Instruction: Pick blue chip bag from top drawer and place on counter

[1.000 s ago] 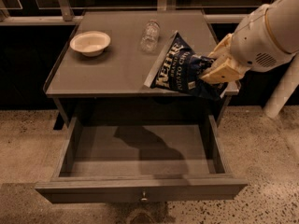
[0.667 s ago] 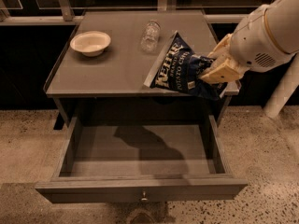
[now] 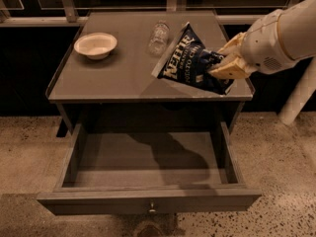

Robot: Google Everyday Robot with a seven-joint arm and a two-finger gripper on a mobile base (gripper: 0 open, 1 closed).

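Observation:
The blue chip bag (image 3: 190,60), dark blue foil with white "Kettle" lettering, is tilted over the right part of the counter (image 3: 118,75), its lower left edge at or near the surface. My gripper (image 3: 225,59) comes in from the right on a white arm and is shut on the bag's right end, above the counter's right front corner. The top drawer (image 3: 148,167) stands pulled out below the counter, its inside bare, with a small round knob (image 3: 152,208) on the front panel.
A white bowl (image 3: 95,45) sits at the counter's left rear. A clear plastic bottle (image 3: 159,37) lies at the rear centre, just left of the bag. Speckled floor surrounds the cabinet. A white post (image 3: 298,98) stands at the right.

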